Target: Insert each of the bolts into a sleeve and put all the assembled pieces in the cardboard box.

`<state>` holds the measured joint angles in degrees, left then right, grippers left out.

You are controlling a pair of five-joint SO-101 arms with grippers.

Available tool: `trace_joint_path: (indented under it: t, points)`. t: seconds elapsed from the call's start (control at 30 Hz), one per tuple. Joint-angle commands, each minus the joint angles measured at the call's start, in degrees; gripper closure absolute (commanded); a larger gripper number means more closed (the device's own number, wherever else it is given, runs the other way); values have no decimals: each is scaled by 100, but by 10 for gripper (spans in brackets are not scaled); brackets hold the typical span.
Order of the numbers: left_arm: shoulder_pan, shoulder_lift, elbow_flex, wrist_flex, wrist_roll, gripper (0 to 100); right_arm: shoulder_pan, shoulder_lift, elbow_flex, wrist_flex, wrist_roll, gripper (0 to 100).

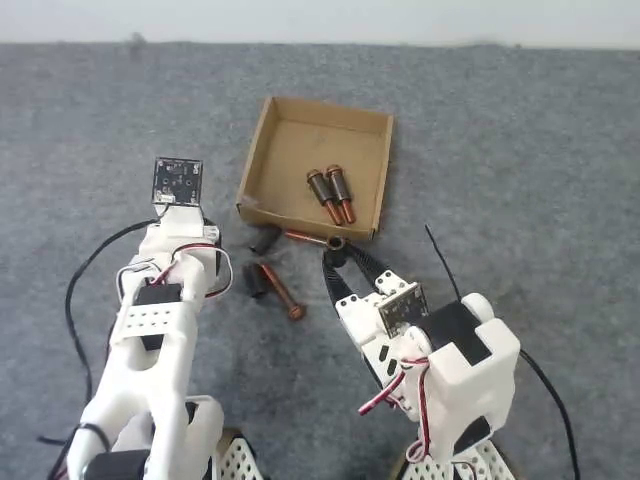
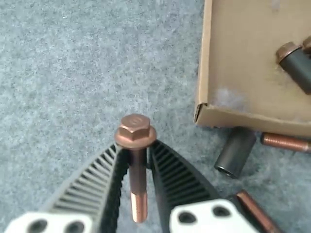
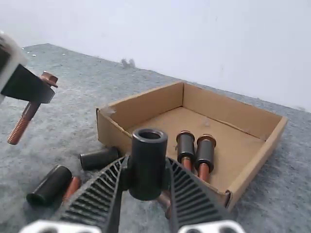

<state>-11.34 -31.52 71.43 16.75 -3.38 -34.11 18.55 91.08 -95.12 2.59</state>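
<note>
1. The left gripper [image 2: 136, 151] is closed down to a narrow gap on a bolt [image 2: 136, 132]; its ribbed fingers [image 2: 104, 179] pinch the shank just under the hexagonal head; the threaded end points back toward the wrist; the bolt is held in the air off the corner of the cardboard box [image 2: 243, 119], outside it.
2. The right gripper [image 3: 147, 171] is clamped on a sleeve [image 3: 148, 150]; the sleeve stands upright with its open bore facing up; it is just outside the box wall that faces the arms.
3. Inside the box lie two finished pieces [image 1: 331, 195], each a bolt pushed through a dark sleeve; they rest side by side, touching, closer to the wall facing the arms than to the far wall.
4. A loose sleeve [image 1: 265, 240] lies on its side just outside the box, by the corner nearest the left arm; a loose bolt [image 1: 305, 237] lies along the same wall, just beside that sleeve.
5. A second sleeve [image 1: 256, 280] lies a little farther out from the box; a second bolt [image 1: 283, 293] lies right against it, not inserted.
6. The box and all the loose parts sit on a grey carpet [image 1: 520, 150].
</note>
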Motion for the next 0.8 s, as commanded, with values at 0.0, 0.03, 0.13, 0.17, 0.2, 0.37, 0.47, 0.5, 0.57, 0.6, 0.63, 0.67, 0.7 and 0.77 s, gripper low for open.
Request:
trace_joint_path:
  t: [0.0,0.03,0.13,0.17,0.2,0.37,0.47,0.5,0.57,0.6,0.63,0.67,0.7,0.77]
  points:
    - [44,-290,-154,-589,123,989,-66,-259,-123,22,-62,992]
    - [44,-290,-84,-791,255,989,-66,-259,-114,22,-167,992]
    - [44,-290,207,-1609,967,989,-66,-259,0,-4,-264,992]
    - [44,-290,330,-1934,1213,989,-84,-259,62,-31,-264,992]
    - [44,-290,479,-2286,1424,989,-136,-259,114,-31,-264,992]
    - [132,-290,1218,-3982,2092,990,-215,-259,220,-40,-264,992]
    - [413,-290,1587,-4686,2295,990,-215,-259,220,-40,-264,992]
    - [501,-290,1666,-4897,2330,990,-215,-259,220,-40,-255,992]
    - [624,-290,1736,-5204,2347,990,-215,-259,220,-22,-255,992]
    - [677,-290,1736,-5301,2356,990,-215,-259,220,-22,-255,992]
    - [721,-290,1727,-5389,2356,990,-215,-259,220,-13,-255,992]
    - [782,-290,1727,-5486,2356,990,-215,-259,220,-4,-255,992]
    - [844,-290,1719,-5547,2356,990,-207,-259,220,4,-255,992]
    - [976,-290,1657,-5574,2356,990,-207,-259,220,4,-255,992]
